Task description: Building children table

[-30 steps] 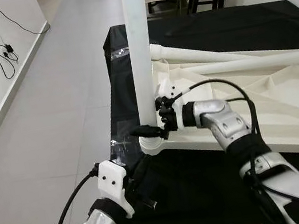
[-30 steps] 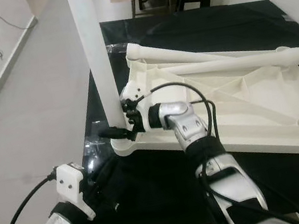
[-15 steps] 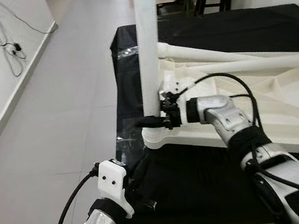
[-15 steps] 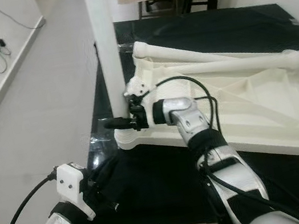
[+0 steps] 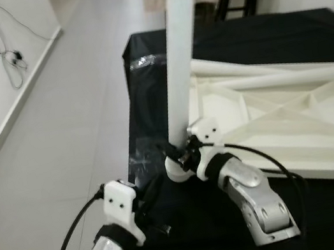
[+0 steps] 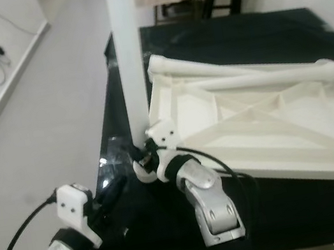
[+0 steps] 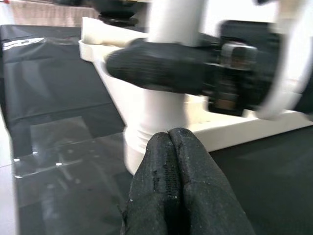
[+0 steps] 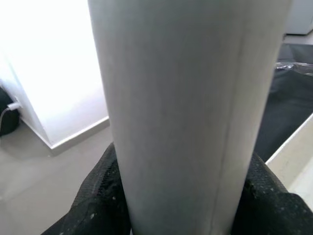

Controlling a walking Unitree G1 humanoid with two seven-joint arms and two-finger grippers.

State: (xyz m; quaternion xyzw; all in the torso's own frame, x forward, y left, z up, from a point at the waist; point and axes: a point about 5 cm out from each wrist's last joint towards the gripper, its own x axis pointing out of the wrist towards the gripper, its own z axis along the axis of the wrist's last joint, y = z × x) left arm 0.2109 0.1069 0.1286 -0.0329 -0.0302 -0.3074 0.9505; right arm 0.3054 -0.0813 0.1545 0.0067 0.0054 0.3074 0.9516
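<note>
Looking down from the head, the right gripper [image 5: 176, 156] is clamped around the base of the upright table leg [image 5: 180, 58], probably steadying it in the corner socket of the upside-down tabletop [image 5: 298, 134]; half a second ago that arm reached in from farther right. Left wrist view: left gripper [image 7: 171, 161] pinched shut on nothing, just short of that socket. Right wrist view: leg [image 8: 190, 112] sits between both fingers [image 8: 98, 196].
</note>
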